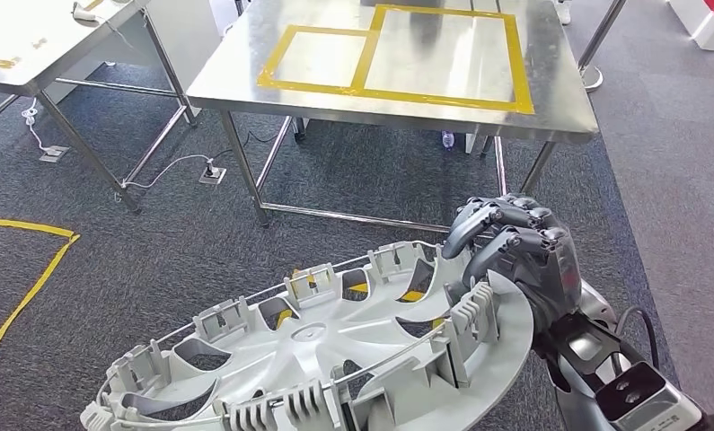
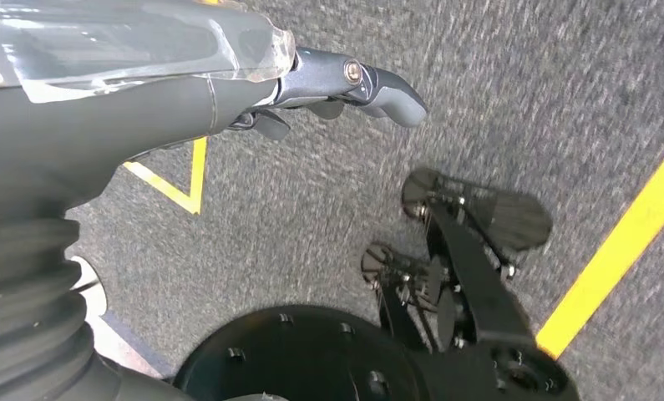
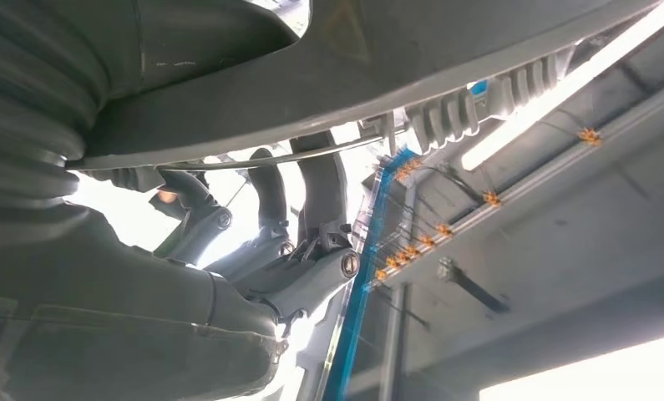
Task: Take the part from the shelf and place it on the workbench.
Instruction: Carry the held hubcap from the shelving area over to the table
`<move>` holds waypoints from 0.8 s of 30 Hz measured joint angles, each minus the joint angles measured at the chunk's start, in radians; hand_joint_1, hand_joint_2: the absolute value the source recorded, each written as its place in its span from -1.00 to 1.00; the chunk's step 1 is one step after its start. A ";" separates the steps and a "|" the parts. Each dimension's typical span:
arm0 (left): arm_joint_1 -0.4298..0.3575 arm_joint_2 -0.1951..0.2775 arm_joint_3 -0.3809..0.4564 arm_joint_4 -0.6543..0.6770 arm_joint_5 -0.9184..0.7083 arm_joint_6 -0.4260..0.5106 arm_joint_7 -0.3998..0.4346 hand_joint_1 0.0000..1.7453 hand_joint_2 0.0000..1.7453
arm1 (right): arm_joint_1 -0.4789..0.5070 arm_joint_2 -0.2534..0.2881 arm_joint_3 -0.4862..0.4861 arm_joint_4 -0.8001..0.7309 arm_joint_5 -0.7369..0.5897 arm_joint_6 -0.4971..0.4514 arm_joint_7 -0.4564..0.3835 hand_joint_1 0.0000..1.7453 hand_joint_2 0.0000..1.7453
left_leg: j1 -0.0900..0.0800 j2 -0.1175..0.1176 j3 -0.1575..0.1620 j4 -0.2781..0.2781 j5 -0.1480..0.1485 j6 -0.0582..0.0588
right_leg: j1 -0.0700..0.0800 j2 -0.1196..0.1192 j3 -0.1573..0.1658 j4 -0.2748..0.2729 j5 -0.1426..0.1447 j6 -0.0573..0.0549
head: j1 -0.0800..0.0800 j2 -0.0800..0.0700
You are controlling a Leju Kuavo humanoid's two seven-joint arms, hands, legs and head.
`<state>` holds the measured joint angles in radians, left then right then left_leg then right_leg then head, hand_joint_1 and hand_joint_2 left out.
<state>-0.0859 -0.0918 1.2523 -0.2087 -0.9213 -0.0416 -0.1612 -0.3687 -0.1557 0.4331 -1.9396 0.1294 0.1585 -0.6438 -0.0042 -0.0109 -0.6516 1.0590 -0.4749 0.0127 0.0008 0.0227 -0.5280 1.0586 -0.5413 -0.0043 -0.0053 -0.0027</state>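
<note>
A silver plastic wheel cover [image 1: 317, 350] lies tilted, inner ribbed side up, low in the head view. My right hand [image 1: 515, 247] grips its right rim, fingers curled over the edge. In the right wrist view the cover's rim [image 3: 412, 75] crosses above the dark fingers [image 3: 320, 192] wrapped on it. In the left wrist view my left hand [image 2: 311, 83] hangs empty over the carpet. The steel workbench [image 1: 245, 81] stands ahead, with two yellow tape rectangles [image 1: 443, 54] on its top.
A second steel table [image 1: 30, 36] stands at the far left. Cables and a floor socket [image 1: 212, 172] lie between the tables. Yellow tape [image 1: 30, 269] marks the grey carpet on the left. A stanchion post [image 1: 595, 54] stands at the bench's far right.
</note>
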 joint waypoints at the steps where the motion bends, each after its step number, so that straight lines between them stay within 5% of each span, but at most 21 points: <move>1: 0.000 0.000 0.000 0.000 0.000 0.000 -0.001 -1.00 1.00 | -0.001 0.000 0.000 0.000 0.000 0.000 0.000 1.00 1.00 | 0.002 -0.001 0.011 -0.005 0.003 0.004 | 0.001 0.002 0.002 0.006 0.001 0.006 | -0.001 0.000; 4: -0.004 -0.001 0.000 0.000 -0.001 0.000 -0.002 -1.00 1.00 | -0.007 0.001 -0.001 -0.002 -0.001 -0.001 0.002 1.00 1.00 | 0.009 -0.001 0.044 -0.020 -0.002 0.016 | -0.001 -0.005 -0.039 0.090 0.008 0.021 | 0.002 0.000; 7: -0.004 -0.002 0.000 0.000 -0.005 0.000 -0.003 -1.00 1.00 | -0.007 0.001 -0.002 -0.003 -0.002 -0.003 0.004 1.00 1.00 | 0.010 0.004 0.069 -0.024 -0.027 0.023 | -0.004 -0.011 -0.150 0.239 -0.056 0.035 | 0.004 0.000; 9: -0.004 -0.003 0.000 0.000 -0.008 0.000 -0.004 -1.00 1.00 | -0.003 0.000 -0.002 -0.003 -0.004 -0.003 0.004 1.00 1.00 | 0.010 0.008 0.091 -0.024 -0.048 0.023 | -0.006 -0.012 -0.195 0.258 -0.087 0.038 | 0.005 0.000; 10: -0.004 -0.004 0.000 0.000 -0.009 0.000 -0.004 -1.00 1.00 | -0.002 0.000 -0.002 -0.003 -0.005 -0.003 0.004 1.00 1.00 | 0.011 0.011 0.107 -0.024 -0.060 0.021 | -0.006 -0.015 -0.195 0.221 -0.068 0.037 | 0.005 0.000; 14: -0.004 -0.004 0.000 0.000 -0.010 0.001 -0.005 -1.00 1.00 | -0.003 0.000 -0.002 -0.001 -0.008 -0.002 0.004 1.00 1.00 | 0.006 0.032 0.158 -0.025 -0.110 0.003 | -0.002 -0.064 -0.157 0.027 0.096 0.020 | 0.005 0.000; 17: -0.004 -0.003 0.000 0.000 -0.010 0.004 -0.006 -1.00 1.00 | -0.007 0.001 -0.002 -0.001 -0.009 -0.001 0.003 1.00 1.00 | 0.003 0.049 0.172 -0.018 -0.121 -0.015 | -0.002 -0.053 -0.146 0.016 0.103 -0.001 | 0.003 0.000; 19: -0.008 -0.004 0.000 0.000 -0.010 0.004 -0.007 -1.00 1.00 | -0.013 0.003 -0.002 -0.002 -0.011 0.000 0.004 1.00 1.00 | 0.006 0.039 0.145 0.042 -0.121 -0.023 | -0.007 -0.038 -0.128 0.011 0.092 -0.013 | 0.001 0.000; 22: -0.009 -0.005 -0.001 0.000 -0.011 0.003 -0.008 -1.00 1.00 | -0.018 0.005 -0.002 -0.002 -0.015 0.000 0.005 1.00 1.00 | 0.010 0.018 0.026 0.210 -0.177 -0.033 | -0.008 -0.016 -0.106 0.008 0.074 -0.023 | -0.003 0.000; 24: -0.007 -0.005 -0.001 0.000 -0.013 0.003 -0.008 -1.00 1.00 | -0.019 0.006 -0.001 -0.002 -0.017 0.000 0.008 1.00 1.00 | 0.010 0.016 -0.034 0.250 -0.197 -0.033 | -0.007 0.002 -0.091 0.008 0.061 -0.023 | -0.003 0.000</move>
<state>-0.0933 -0.0966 1.2516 -0.2090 -0.9345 -0.0381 -0.1691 -0.3874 -0.1498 0.4320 -1.9417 0.1126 0.1587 -0.6357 0.0061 0.0047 -0.6856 1.3091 -0.6723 -0.0208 -0.0067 0.0245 -0.6192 1.0663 -0.4806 -0.0271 -0.0081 -0.0027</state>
